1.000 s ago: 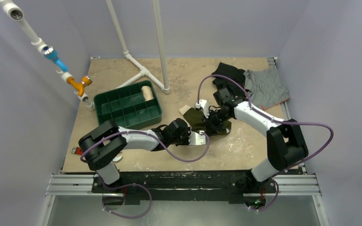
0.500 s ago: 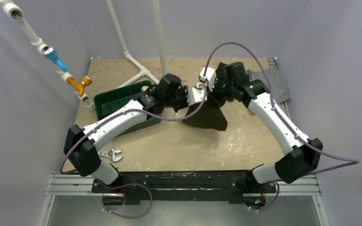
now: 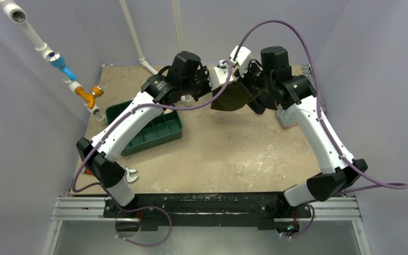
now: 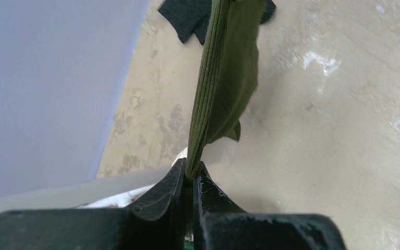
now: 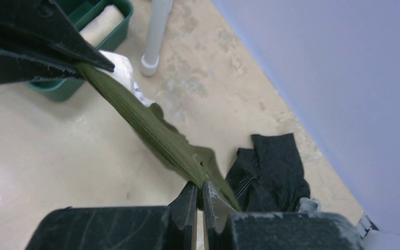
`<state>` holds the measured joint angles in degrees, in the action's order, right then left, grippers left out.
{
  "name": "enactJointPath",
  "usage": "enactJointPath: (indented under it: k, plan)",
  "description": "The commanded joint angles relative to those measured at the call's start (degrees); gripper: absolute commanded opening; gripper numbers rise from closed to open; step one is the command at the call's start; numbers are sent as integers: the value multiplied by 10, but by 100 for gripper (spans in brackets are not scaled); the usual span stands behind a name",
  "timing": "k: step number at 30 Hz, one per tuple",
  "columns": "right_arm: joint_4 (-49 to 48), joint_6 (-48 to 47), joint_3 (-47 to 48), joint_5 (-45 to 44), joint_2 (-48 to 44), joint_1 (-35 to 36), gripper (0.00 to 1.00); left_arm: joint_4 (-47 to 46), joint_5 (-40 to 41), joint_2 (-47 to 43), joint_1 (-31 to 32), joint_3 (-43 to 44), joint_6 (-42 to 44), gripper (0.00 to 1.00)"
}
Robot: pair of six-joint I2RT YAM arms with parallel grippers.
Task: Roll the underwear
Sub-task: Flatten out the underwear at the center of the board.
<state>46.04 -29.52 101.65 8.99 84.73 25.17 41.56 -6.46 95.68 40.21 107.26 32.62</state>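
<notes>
a beige table (image 3: 218, 154) carries a green compartment tray (image 3: 159, 133) at its left. the left arm (image 3: 138, 114) and right arm (image 3: 319, 133) reach up over the table's far side. between them the olive-green underwear (image 3: 234, 97) hangs taut in the air, clear of the table. a black garment (image 5: 271, 166) lies at the far right. the left fingers (image 4: 161, 200) are pinched closed on one end of the underwear, the right fingers (image 5: 185, 205) on the other.
</notes>
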Motion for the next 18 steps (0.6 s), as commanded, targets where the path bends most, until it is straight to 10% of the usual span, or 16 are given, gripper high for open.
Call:
enactJointPath:
  k: [1,8,18]
  plan:
    - [41,-27,-40,43,-59,1,0,71,-12,-56,10,-28,-1,0]
    - [69,-40,-136,136,-167,5,0,84,-30,-125,71,-118,-35,0]
    - [22,-12,-164,42,-183,6,0,82,14,-84,82,-90,-46,0]
